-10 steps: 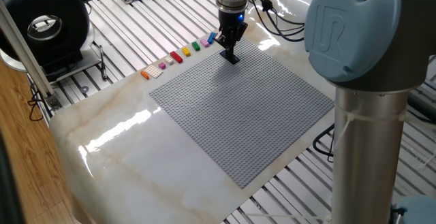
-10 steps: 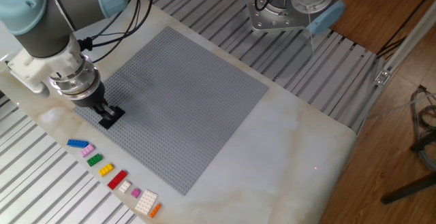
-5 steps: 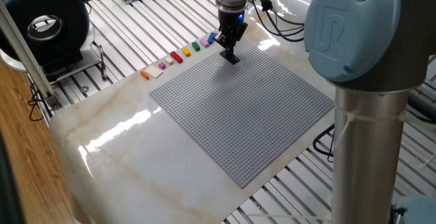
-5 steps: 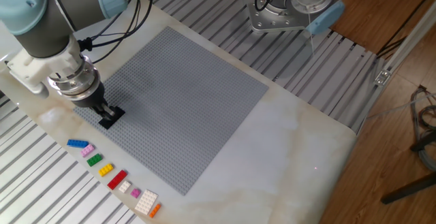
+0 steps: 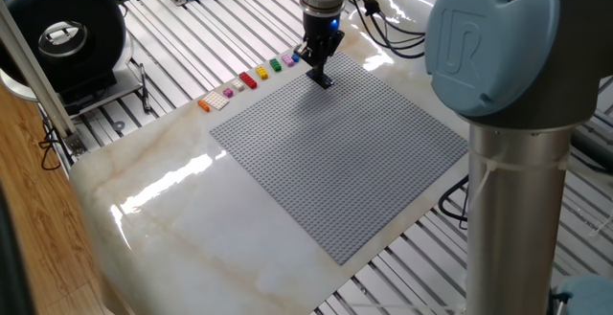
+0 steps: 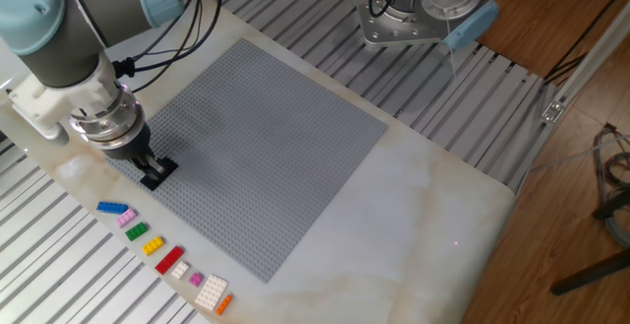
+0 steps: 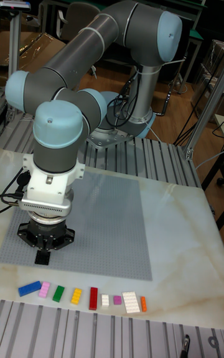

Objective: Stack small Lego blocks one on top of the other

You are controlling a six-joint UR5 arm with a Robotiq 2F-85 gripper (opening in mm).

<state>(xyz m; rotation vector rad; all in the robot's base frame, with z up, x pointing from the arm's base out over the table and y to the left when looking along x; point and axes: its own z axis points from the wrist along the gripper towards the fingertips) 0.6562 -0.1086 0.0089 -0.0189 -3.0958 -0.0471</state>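
My gripper (image 5: 321, 78) (image 6: 154, 170) (image 7: 42, 257) points straight down at the corner of the grey baseplate (image 5: 354, 152) (image 6: 266, 137) nearest the loose bricks. Its fingers are shut on a small black block, whose bottom is at or just above the studs. On the marble beside the plate lies a row of small Lego blocks: blue (image 6: 112, 208) (image 7: 29, 288), pink (image 6: 126, 220), green (image 6: 137, 231) (image 5: 276, 63), yellow (image 6: 153, 246), red (image 6: 169, 260) (image 7: 93, 298) and orange (image 6: 224, 304) (image 7: 143, 303). None of the blocks in the row are stacked.
Small white bricks (image 6: 211, 290) lie in the same row near the orange one. A black round device (image 5: 62, 33) stands beyond the table's left end. Cables (image 5: 393, 28) trail behind the gripper. The arm's base (image 6: 418, 14) sits past the plate's far side.
The gripper with the dark block has shifted a few pixels toward the plate's corner and the row of bricks. The loose bricks have not moved.
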